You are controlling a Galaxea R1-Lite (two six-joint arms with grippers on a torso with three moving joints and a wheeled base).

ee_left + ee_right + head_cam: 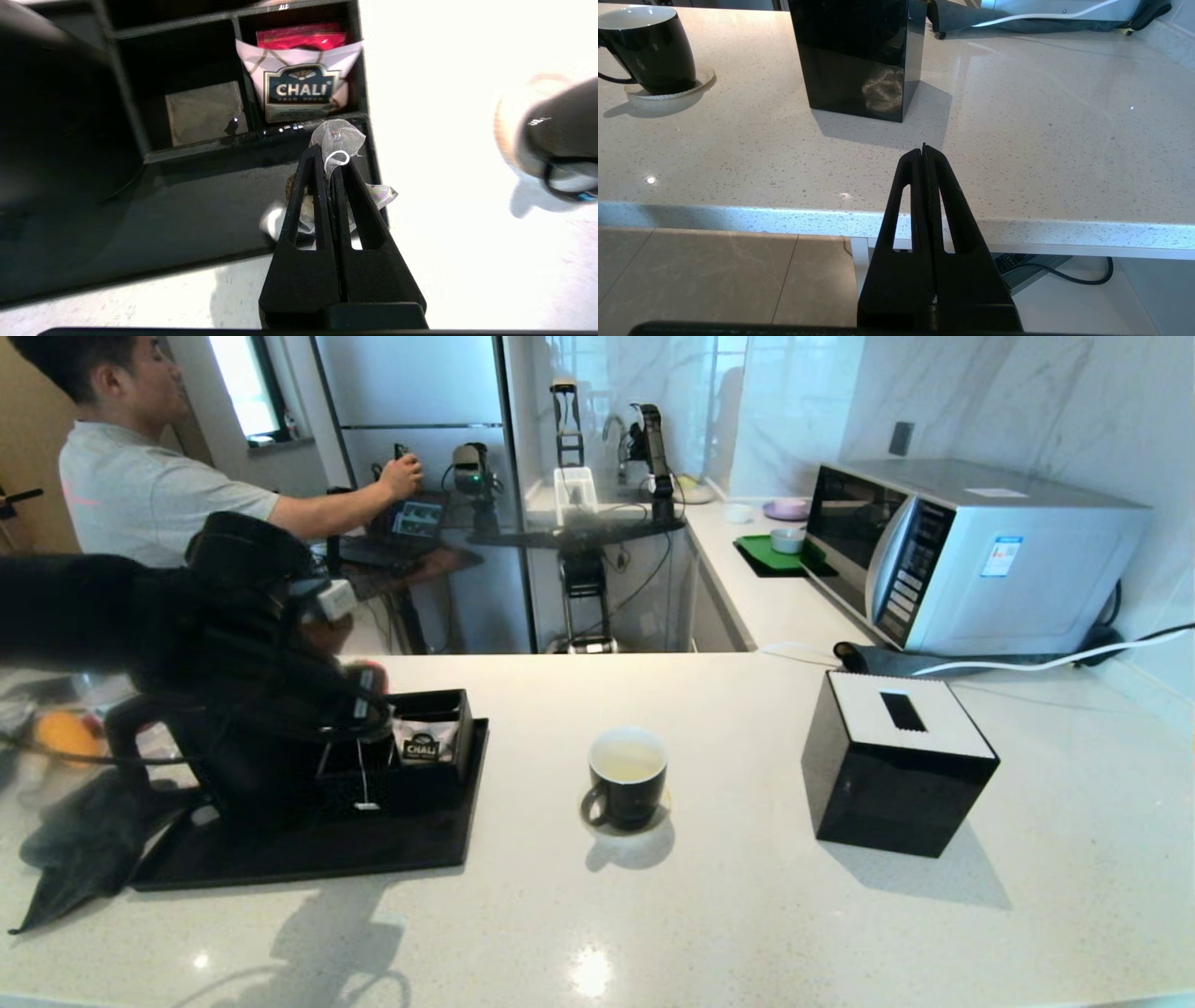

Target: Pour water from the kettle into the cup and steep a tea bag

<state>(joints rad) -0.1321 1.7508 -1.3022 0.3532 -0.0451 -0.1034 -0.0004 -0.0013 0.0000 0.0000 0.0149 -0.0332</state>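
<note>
**Left claw pinching tea bag over tray**

Head view: left claw [359, 709] at 9 o'clock, above the black tray [280, 859], to the right of the kettle [233, 756]. Thin string with tag [366, 805] hanging below it, before the organizer [420, 747] with the CHALI sachet [422, 745]. Cup [627, 777] at centre on the tabletop [747, 915], holding pale water [627, 761], handle toward 7 o'clock. Black tissue box [892, 765] at 3 o'clock, well apart from the cup; microwave [971, 555] at 2 o'clock. Person [140, 476] at 11 o'clock, beyond the tabletop, hand raised above a laptop.

Left wrist view: left claw [329, 156] pressed together on the tea bag [338, 137], translucent mesh bulging past the tips and out to one side. Behind it, organizer [187, 140] compartments, sachet [301, 88] standing in one. Cup [556, 126] blurred at 3 o'clock.

Right wrist view: right claw [923, 151] pressed together, holding nothing, hanging off the tabletop [1017, 163] edge above the floor. Cup [649, 49] at 10 o'clock on a coaster, tissue box [859, 56] at 12 o'clock.
</note>
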